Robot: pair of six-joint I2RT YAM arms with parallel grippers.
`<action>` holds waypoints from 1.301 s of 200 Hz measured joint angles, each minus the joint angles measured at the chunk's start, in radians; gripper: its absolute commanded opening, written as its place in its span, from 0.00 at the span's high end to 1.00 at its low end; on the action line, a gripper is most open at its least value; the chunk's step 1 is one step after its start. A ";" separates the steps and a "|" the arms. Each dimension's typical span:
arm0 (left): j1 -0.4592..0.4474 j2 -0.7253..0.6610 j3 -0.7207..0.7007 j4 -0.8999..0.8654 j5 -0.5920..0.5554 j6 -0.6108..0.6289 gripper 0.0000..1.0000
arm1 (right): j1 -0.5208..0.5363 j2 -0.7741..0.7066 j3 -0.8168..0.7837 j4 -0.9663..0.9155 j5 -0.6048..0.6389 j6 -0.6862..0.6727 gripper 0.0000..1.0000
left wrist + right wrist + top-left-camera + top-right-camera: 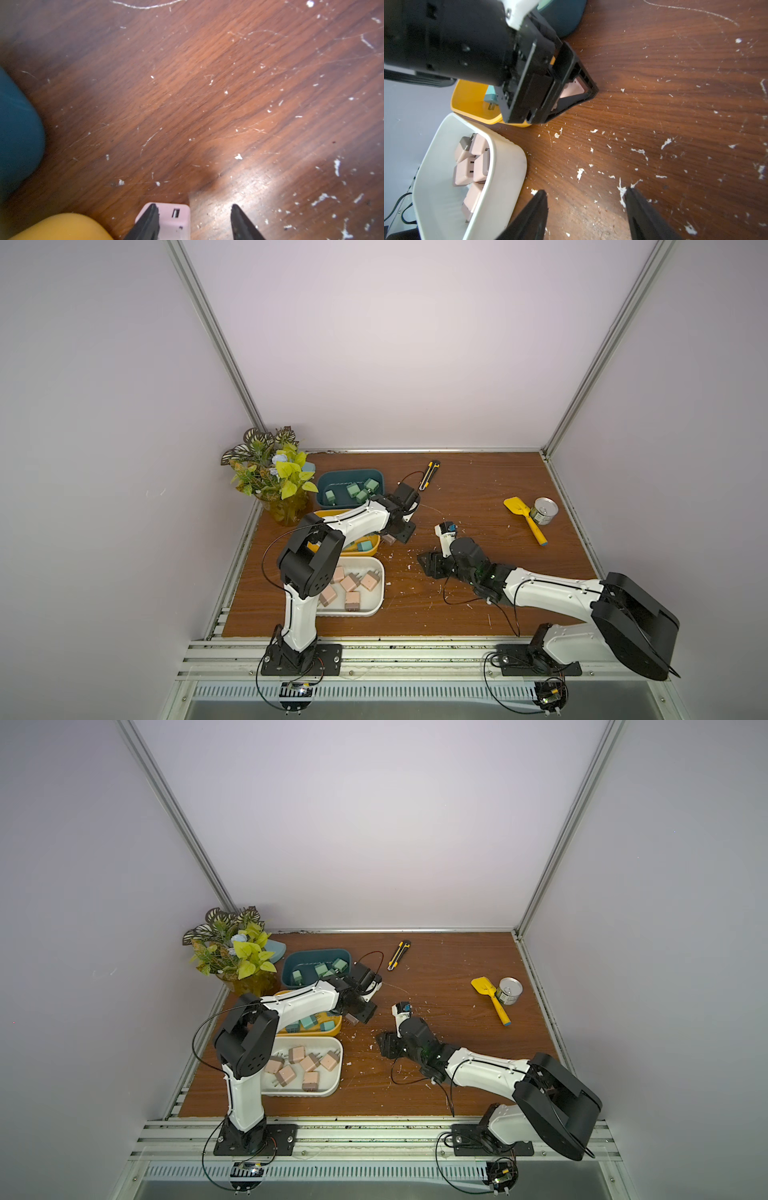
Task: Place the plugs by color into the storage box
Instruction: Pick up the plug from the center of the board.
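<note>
Reaching down to the table (478,497), the left gripper (193,205) brackets one pale pink plug (182,218) just beside the rounded corner of the yellow tray (62,226). Its claw is spread. One black wedge-shaped finger (149,220) lies against the plug's smooth cube body, while bare wood shows between the plug and the other finger. A small rectangular slot is moulded into the plug's upper face. In the right wrist view the same plug shows through the hollow triangular frame of a finger.

The right gripper (586,189) hangs over bare wood near the white tray (508,166). Its tapered black fingers are spread with nothing between them.

In both top views, three smooth plastic trays with rounded corners stand in a row along the table's left side:
- The teal tray (328,479), farthest back, holds the mint green plugs (353,489).
- The yellow tray, in the middle and partly under the left arm, holds the teal-blue plugs (365,546).
- The white tray, nearest, holds the pink plugs (349,583), blocky cubes with thin metal prongs.

The table surface is red-brown wood grain, finely scratched and scattered with white flecks (580,173).
</note>
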 measured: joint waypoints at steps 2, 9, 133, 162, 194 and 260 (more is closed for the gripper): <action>0.000 0.000 0.000 0.000 -0.003 0.000 0.42 | 0.000 0.000 0.000 0.000 0.000 0.000 0.35; 0.000 0.000 0.000 0.000 -0.013 -0.001 0.42 | 0.000 0.000 0.000 0.000 0.000 0.000 0.35; -0.001 0.000 0.000 -0.026 -0.126 -0.031 0.42 | 0.000 0.000 0.000 0.001 -0.001 0.000 0.35; -0.001 0.000 0.000 -0.044 -0.122 -0.051 0.42 | 0.000 0.000 0.000 0.001 -0.001 0.002 0.35; -0.001 0.005 0.006 -0.071 -0.119 -0.065 0.42 | 0.000 0.000 0.000 0.001 -0.001 0.003 0.35; -0.001 0.036 0.015 -0.101 -0.088 -0.073 0.45 | 0.000 -0.024 -0.021 0.001 0.000 0.006 0.35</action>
